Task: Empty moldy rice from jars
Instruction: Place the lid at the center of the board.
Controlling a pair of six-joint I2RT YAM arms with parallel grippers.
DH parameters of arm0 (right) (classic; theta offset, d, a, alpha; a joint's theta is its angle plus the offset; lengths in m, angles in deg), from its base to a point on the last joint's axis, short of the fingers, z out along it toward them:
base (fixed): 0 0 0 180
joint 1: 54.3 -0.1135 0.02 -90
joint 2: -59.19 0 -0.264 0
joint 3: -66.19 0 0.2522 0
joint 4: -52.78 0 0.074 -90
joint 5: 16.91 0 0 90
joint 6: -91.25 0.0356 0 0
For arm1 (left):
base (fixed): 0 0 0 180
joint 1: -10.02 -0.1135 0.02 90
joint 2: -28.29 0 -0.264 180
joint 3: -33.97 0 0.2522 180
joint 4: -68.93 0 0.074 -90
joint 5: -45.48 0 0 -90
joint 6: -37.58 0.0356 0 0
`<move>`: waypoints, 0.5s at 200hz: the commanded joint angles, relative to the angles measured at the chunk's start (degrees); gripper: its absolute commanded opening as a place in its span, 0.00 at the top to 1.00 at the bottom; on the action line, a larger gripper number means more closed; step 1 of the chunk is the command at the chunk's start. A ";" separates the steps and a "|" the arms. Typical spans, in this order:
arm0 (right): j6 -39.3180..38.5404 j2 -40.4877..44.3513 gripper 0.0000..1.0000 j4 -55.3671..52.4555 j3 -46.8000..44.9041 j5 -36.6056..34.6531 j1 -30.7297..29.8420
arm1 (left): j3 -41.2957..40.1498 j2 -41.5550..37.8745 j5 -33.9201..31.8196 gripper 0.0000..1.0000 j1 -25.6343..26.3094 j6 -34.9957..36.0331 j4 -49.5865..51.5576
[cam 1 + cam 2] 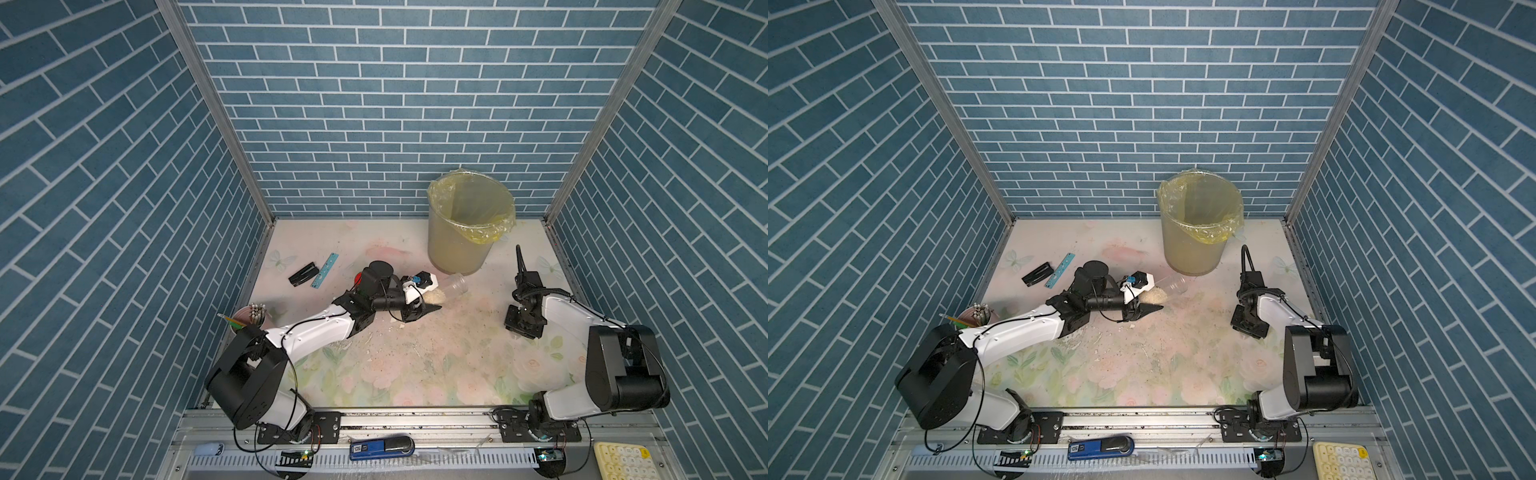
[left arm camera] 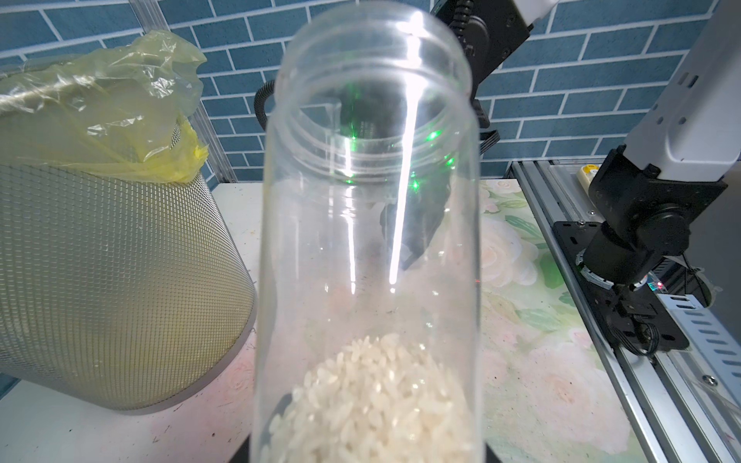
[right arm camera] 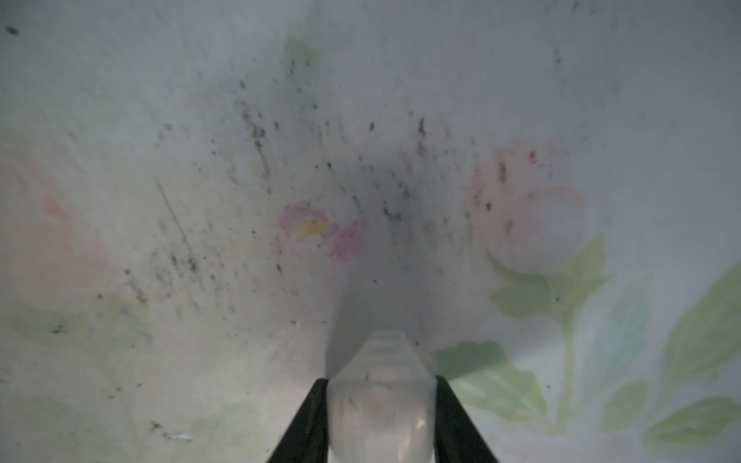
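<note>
Beside the bin [image 1: 457,249], the left arm's jaws are clamped on the closed end of an open jar [image 1: 455,286], which points its mouth toward the bin's wall. In the left wrist view the jar [image 2: 369,200] lies close to level. The moldy rice [image 2: 373,401] is heaped at the base end, next to the jaws, and the neck is bare. We judge that it is held this way so that nothing spills before the mouth is over the rim. It seems to sit lower than the rim, though we cannot be sure of its height.

The right arm's jaws, low over the tabletop [image 3: 200,160] and well apart from the jar, pinch a whitish translucent piece [image 3: 381,401]. We take it for the jar's lid, kept aside so that the pour has room.

The bin is lined with a yellow bag [image 2: 120,100] folded over its rim; we cannot make out any rice inside it. In both top views the rice [image 1: 1154,296] shows in this jar, and loose whitish bits lie on the tabletop. A red cap [image 1: 356,279] peeps from behind the left arm, and we cannot see what is under it.
</note>
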 commanded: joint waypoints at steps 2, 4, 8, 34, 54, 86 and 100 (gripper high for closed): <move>2.12 -0.46 0.79 0.98 -0.81 0.80 0.36 | -0.04 -1.61 -0.26 1.00 0.20 0.29 -0.95; 2.15 -0.35 0.78 0.99 -0.89 0.80 0.43 | -0.01 -1.61 -0.28 1.00 0.20 0.29 -0.90; 2.13 -0.31 0.75 1.06 -0.94 0.81 0.46 | -0.06 -1.61 -0.33 1.00 0.20 0.25 -0.86; 2.12 0.46 0.63 1.04 -1.45 0.46 0.54 | 0.11 -1.52 -0.37 1.00 0.20 0.23 -0.79; 2.12 1.16 0.55 0.63 -1.66 0.25 0.66 | 0.14 -1.62 -0.50 1.00 0.20 0.20 -0.64; 2.04 1.75 0.37 0.13 -1.78 0.56 0.83 | 0.19 -1.70 -0.55 1.00 0.20 0.23 -0.53; 2.04 1.89 0.23 -0.34 -1.74 0.48 0.85 | 0.25 -1.69 -0.55 1.00 0.20 0.20 -0.29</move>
